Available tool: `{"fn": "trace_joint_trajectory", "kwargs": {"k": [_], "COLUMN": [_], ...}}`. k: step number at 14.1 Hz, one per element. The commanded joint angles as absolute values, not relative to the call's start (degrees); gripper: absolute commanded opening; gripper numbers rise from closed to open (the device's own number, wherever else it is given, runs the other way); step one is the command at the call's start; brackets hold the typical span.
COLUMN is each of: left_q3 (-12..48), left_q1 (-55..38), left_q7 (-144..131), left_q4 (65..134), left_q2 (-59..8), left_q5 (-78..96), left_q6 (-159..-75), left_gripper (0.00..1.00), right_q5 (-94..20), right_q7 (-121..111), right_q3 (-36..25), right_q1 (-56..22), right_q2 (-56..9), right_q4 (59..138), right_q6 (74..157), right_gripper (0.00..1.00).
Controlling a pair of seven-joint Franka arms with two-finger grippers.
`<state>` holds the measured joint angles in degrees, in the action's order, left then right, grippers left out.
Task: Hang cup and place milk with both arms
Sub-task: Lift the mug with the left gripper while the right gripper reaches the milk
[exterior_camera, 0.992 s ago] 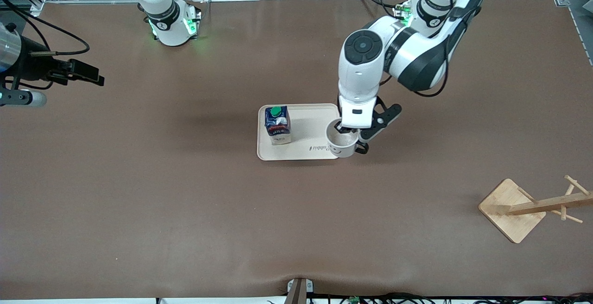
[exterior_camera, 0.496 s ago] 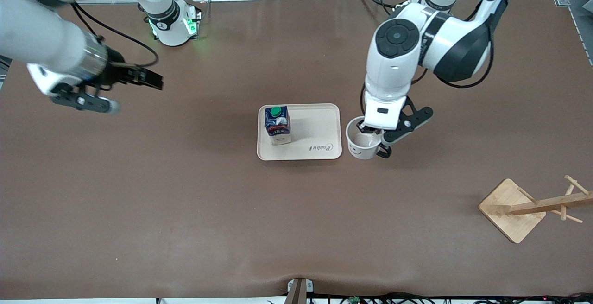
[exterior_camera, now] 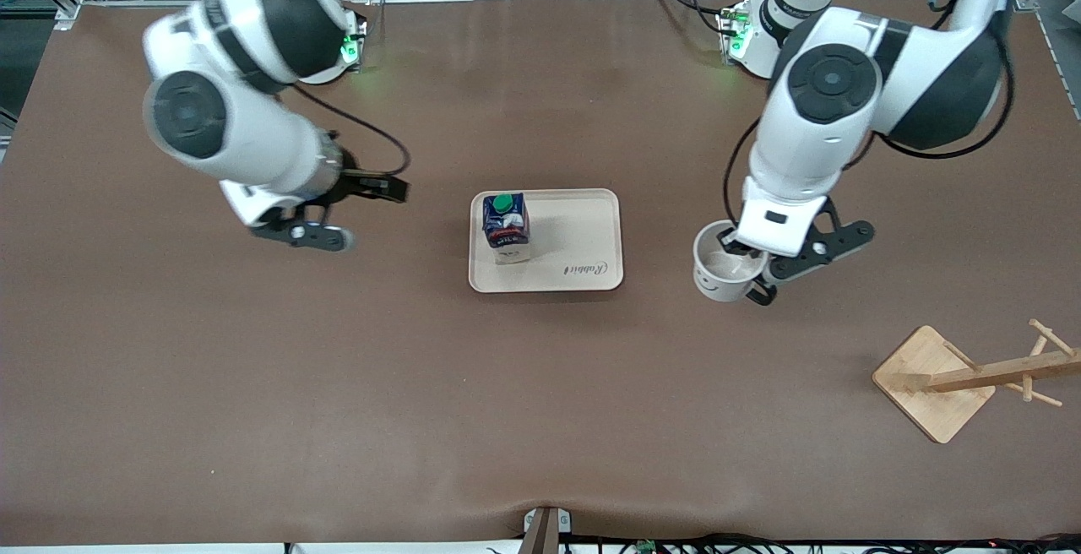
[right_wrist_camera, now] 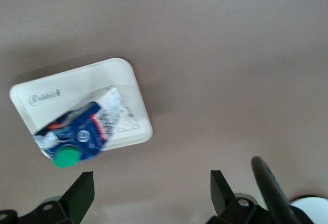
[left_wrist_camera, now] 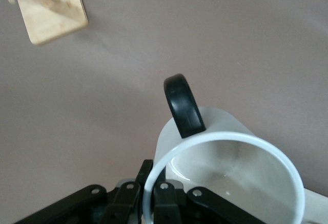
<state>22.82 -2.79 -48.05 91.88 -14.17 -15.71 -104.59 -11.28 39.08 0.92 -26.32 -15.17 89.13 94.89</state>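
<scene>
The white cup (exterior_camera: pixel 720 271) with a black handle hangs over the bare table, beside the tray (exterior_camera: pixel 583 225) toward the left arm's end. My left gripper (exterior_camera: pixel 743 254) is shut on its rim. In the left wrist view, one finger (left_wrist_camera: pixel 166 199) is inside the cup (left_wrist_camera: pixel 230 172) and one outside; the handle (left_wrist_camera: pixel 183 106) points away. The dark blue milk (exterior_camera: pixel 505 226) with a green cap stands upright on the tray. My right gripper (exterior_camera: pixel 304 235) is open and empty over the table, beside the tray toward the right arm's end. Its view shows the milk (right_wrist_camera: pixel 82 131) ahead of the gripper (right_wrist_camera: pixel 154 190).
A wooden cup rack (exterior_camera: pixel 971 378) with pegs stands near the left arm's end, nearer the front camera than the cup; it also shows in the left wrist view (left_wrist_camera: pixel 48 3). The tray (right_wrist_camera: pixel 138 96) bears the word Rabbit. Brown mat covers the table.
My left gripper has carried the cup off the tray toward the left arm's end. My right arm has swung in from the table's end toward the tray.
</scene>
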Motion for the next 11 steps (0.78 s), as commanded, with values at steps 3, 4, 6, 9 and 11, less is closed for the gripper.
{"fn": "trace_joint_trajectory", "kwargs": {"k": [3,4,6,9,11], "left_q3": [22.9,22.9,22.9,22.9,23.0], "left_q1": [4.2,5.7,8.2,13.2,16.4], "left_q7": [-30.4,-26.1,-18.1,-7.6,-1.3], "left_q4": [92.0,92.0,91.9,92.0,91.9], "left_q2": [-10.9,-10.4,-9.8,-9.0,-9.1], "left_q5": [-14.9,-14.9,-14.9,-14.9,-14.8], "left_q6": [-103.2,-102.6,-102.2,-101.5,-101.8], "left_gripper": [0.00,0.00,0.00,0.00,0.00], "right_q5": [-12.1,-12.4,-12.0,-11.3,-10.4], "right_q7": [49.4,50.4,50.3,49.8,49.9], "right_q3": [0.1,0.2,0.1,0.1,0.0], "right_q1": [-34.4,-35.1,-37.8,-39.5,-41.1], "right_q2": [-20.8,-21.4,-23.1,-25.0,-26.7], "right_q4": [89.6,89.6,89.5,89.4,89.4], "right_q6": [104.4,106.4,109.6,114.2,115.7], "right_gripper": [1.00,1.00,1.00,1.00,1.00]}}
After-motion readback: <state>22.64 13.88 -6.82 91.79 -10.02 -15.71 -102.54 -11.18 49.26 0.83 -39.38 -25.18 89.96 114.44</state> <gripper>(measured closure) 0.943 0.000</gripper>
